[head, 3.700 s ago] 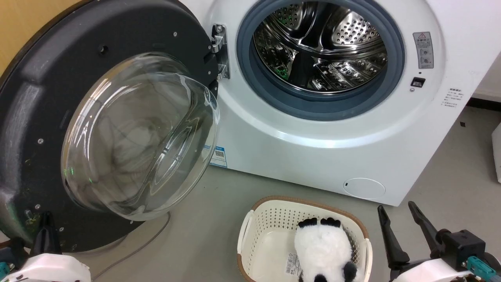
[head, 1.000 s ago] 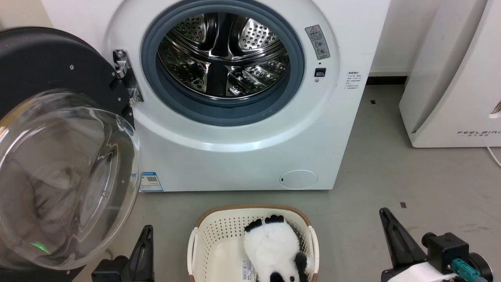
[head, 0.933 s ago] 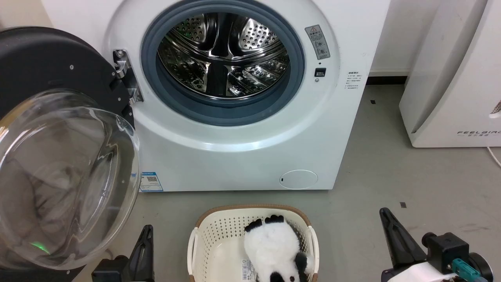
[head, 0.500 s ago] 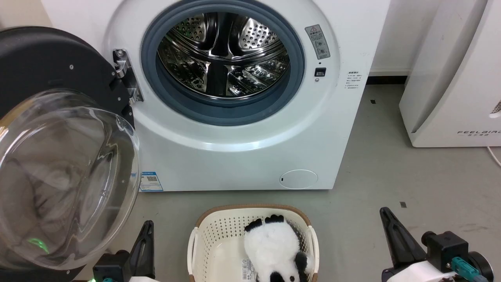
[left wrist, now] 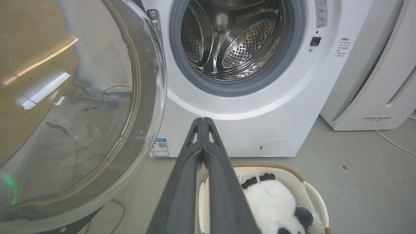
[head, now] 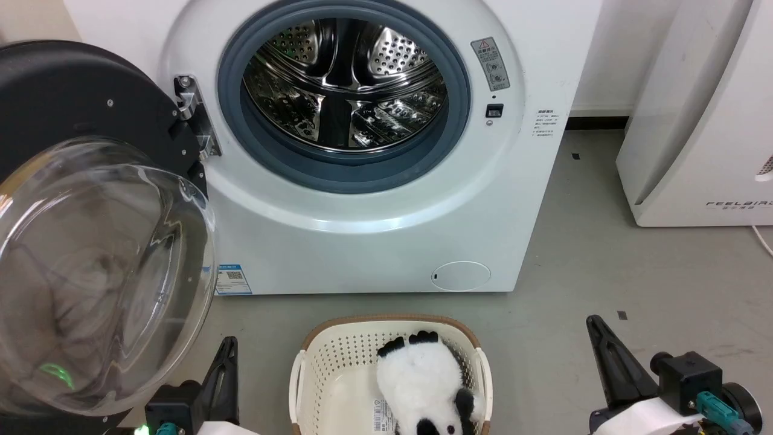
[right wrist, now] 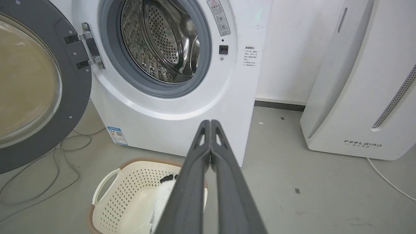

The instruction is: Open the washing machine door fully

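Observation:
The washing machine (head: 374, 241) (left wrist: 227, 123) (right wrist: 169, 123) stands ahead, white, its steel drum bare. On its left hinge (head: 193, 124) the washing machine door (head: 66, 103) (left wrist: 81, 97) (right wrist: 35, 87) hangs swung wide, dark-grey inner face and clear glass bowl (head: 102, 278) toward me. My left gripper (head: 228, 345) (left wrist: 203, 119) sits low by the door's lower right edge, shut with nothing between its fingers, apart from the door. At the lower right my right gripper (head: 592, 320) (right wrist: 208, 122) is also shut and holds nothing.
A cream basket (head: 314, 368) (left wrist: 312, 198) (right wrist: 110, 182) holding a panda plush (head: 423, 386) (left wrist: 273, 204) sits on the grey floor before the machine. A white slanted appliance (head: 694, 121) (right wrist: 364, 81) stands at the right. Cables (right wrist: 48, 175) lie under the door.
The head camera swung right since the oldest frame. Over the last second my left gripper has risen slightly into view; the door and the right gripper have stayed put.

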